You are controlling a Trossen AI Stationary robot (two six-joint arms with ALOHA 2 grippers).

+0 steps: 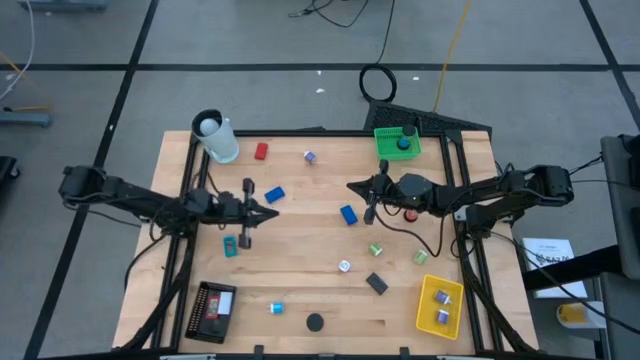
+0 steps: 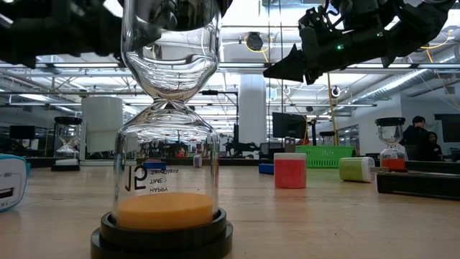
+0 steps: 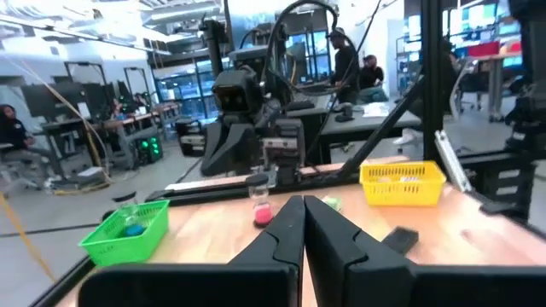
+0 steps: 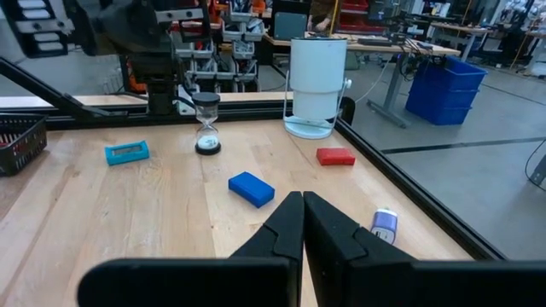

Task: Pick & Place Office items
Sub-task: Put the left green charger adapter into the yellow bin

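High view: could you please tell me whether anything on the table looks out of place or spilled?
Nothing looks spilled or damaged. The office items lie scattered across the table, mostly outside the green tray, yellow tray and black tray. The white cup stands upright.

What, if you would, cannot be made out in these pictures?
- Black mesh tray, high view: contents too small to identify.
- Low view: hourglass close to the lens hides the table behind it.
- Yellow tray, left wrist view: wall hides its contents.
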